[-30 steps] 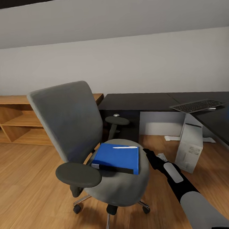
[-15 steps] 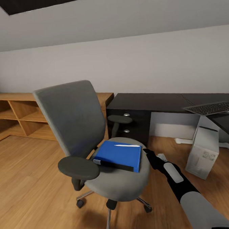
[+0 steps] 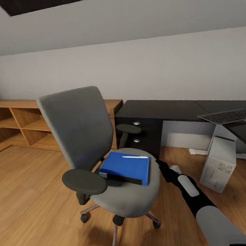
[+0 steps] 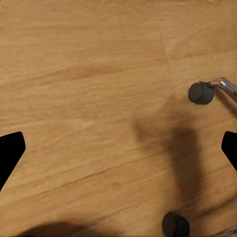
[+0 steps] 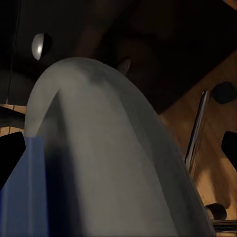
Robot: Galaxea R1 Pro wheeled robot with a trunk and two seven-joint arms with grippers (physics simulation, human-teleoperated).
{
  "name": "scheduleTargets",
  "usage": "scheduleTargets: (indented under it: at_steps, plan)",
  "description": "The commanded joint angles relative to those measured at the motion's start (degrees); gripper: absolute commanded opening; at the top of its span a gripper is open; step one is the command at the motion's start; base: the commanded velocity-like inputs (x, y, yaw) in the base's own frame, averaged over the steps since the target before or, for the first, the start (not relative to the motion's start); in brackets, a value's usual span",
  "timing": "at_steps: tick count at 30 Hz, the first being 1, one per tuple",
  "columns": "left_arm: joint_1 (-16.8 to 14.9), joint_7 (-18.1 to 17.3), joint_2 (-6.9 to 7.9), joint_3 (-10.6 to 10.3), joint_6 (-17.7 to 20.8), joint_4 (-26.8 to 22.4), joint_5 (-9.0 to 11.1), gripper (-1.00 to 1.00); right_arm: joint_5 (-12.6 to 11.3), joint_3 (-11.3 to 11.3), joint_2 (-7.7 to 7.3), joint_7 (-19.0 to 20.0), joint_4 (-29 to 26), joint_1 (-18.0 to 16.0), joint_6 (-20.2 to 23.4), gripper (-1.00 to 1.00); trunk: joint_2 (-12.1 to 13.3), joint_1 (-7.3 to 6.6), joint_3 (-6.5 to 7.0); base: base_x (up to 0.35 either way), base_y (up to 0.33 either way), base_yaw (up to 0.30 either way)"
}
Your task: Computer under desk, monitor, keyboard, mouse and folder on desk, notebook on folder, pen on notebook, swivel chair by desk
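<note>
We see the chair (image 3: 123, 188) carrying the blue folder (image 3: 126, 168) on its seat, a pen (image 3: 135, 157) lying on top. Our right arm (image 3: 189, 191) reaches low beside the seat edge; both grippers' fingers stand wide apart. The keyboard (image 3: 228, 116) sits on the desk (image 3: 162, 109), the computer (image 3: 217, 164) on the floor beside it.

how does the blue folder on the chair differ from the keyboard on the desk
The folder is bright blue with a plain cover; the keyboard is dark grey and covered in rows of keys. The folder lies on the swivel chair seat with a white pen on top; the keyboard sits on the black desk, tilted, one end raised. The folder looks thick, the keyboard thin. Both are flat, rectangular items.
</note>
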Motion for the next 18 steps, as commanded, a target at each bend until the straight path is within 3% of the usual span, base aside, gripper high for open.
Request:
scheduleTargets:
  at_steps: [1, 10, 18]
  plan:
    - [0.0, 0.41, -0.03, 0.06, 0.0, -0.12, 0.6, 1.0, -0.58, -0.08, 0.0, -0.43, -0.12, -0.01, 0.26, 1.0, -0.02, -0.01, -0.05, 0.023, 0.034, 0.0]
    - [0.02, 0.41, -0.03, 0.06, -1.45, 0.11, 0.6, 1.0, -0.59, -0.07, -0.01, -0.43, 0.06, -0.01, 0.26, 1.0, -0.02, -0.01, -0.05, 0.098, 0.155, 0.0]
    - [0.02, 0.41, -0.04, 0.03, -1.49, 0.21, 0.6, 1.0, -0.58, -0.07, -0.01, -0.43, 0.16, -0.01, 0.26, 1.0, -0.02, -0.01, -0.05, 0.024, 0.038, 0.0]
